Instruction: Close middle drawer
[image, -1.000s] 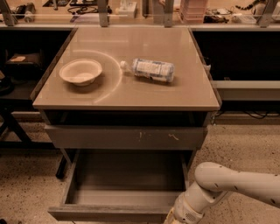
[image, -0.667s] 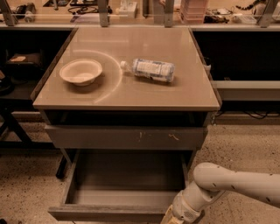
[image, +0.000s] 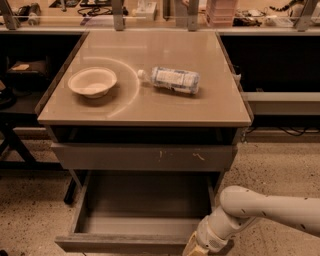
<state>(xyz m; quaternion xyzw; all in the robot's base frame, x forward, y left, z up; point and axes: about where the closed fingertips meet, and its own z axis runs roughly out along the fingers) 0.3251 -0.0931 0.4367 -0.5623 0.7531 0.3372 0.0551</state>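
Observation:
The middle drawer (image: 142, 207) is pulled far out under the table, and its grey tray interior shows with nothing in it. Its plain front (image: 120, 243) lies along the bottom of the camera view. My white arm (image: 260, 207) reaches in from the right. My gripper (image: 193, 249) is at the bottom edge, against the right end of the drawer front, and is mostly cut off by the frame.
Above the open drawer is a taller grey front with pale scratch marks (image: 145, 157). The tan tabletop (image: 150, 107) holds a white bowl (image: 92, 81) and a plastic bottle lying on its side (image: 172, 80). Dark shelving stands on both sides, over a speckled floor.
My arm's wrist has shifted slightly left, closer to the drawer's right front corner. The drawer stays about as far out as before.

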